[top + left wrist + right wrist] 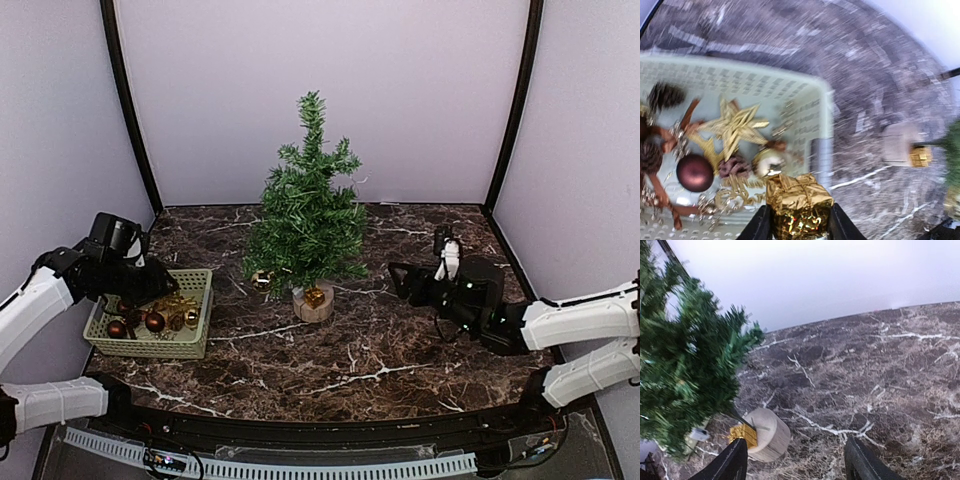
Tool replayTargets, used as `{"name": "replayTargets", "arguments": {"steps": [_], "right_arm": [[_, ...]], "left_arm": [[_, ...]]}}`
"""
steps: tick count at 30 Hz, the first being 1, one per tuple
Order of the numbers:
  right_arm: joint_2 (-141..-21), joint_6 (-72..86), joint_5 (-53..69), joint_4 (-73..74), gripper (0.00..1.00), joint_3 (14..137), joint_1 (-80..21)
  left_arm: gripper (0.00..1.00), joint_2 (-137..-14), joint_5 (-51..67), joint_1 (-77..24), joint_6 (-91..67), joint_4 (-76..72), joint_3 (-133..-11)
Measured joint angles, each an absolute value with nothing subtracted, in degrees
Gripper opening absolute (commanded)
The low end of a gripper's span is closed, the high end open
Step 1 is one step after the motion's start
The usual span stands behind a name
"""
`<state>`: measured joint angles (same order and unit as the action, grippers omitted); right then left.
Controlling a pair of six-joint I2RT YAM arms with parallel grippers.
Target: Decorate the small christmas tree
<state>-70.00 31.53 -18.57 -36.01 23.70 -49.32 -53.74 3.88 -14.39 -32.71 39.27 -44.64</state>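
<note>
Only the left wrist view shows the left pincer [799, 226] clamped on a gold gift [799, 202] over the basket [760, 82], nine o'clock of the small christmas tree [305, 215] standing mid-tabletop [400, 350]; right pincer [799, 460] apart.

Rear overhead camera sees all; both wrist cameras share the stump [769, 434].

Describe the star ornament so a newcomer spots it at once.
Start at the pale green basket left of the tree. Inside lies the star: flat, gold and pointed, unlike the round dark-red ball and the brown pine cones near it.
</note>
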Motion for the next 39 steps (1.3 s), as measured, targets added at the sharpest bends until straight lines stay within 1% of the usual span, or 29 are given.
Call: {"name": "replayTargets", "arguments": {"steps": [4, 11, 14, 18, 21, 24, 33, 39], "right_arm": [[-62.81, 30.87, -18.00, -34.30, 0.67, 24.47, -49.32], [-54.89, 29.52, -13.26, -31.59, 0.68, 26.68, -49.32], [-53.82, 29.32, -11.99, -31.07, 0.68, 27.09, -49.32], [-54.04, 29.36, -11.14, -29.85, 0.67, 27.09, -49.52], [-55.37, 28.88, -11.35, -29.41, 0.68, 27.31, -51.27], [-57.76, 26.81, -12.32, -27.75, 0.70, 29.45, -55.48], [-70.02, 18.83, -15.09, -26.59, 0.74, 45.71, -69.58], [-81.03, 15.00, -13.06, -26.92, 0.78, 55.83, -74.70]], "left_arm": [[0.38, -47.13, 9.17, -14.39, -30.79, 35.92, -45.39], [0.37, -45.50, 19.07, -14.39, -27.59, 30.57, -45.39], [0.37, -45.06, 19.42, -14.39, -26.89, 30.04, -45.39], [0.38, -44.75, 16.08, -14.39, -26.57, 30.98, -45.39], [0.38, -43.97, 14.98, -14.39, -26.57, 31.64, -45.19], [0.38, -42.04, 14.55, -14.39, -26.59, 32.25, -44.93], [0.39, -39.11, 14.98, -14.39, -26.79, 33.54, -44.99], [0.39, -38.83, 18.02, -14.39, -26.46, 33.58, -46.35]]}}
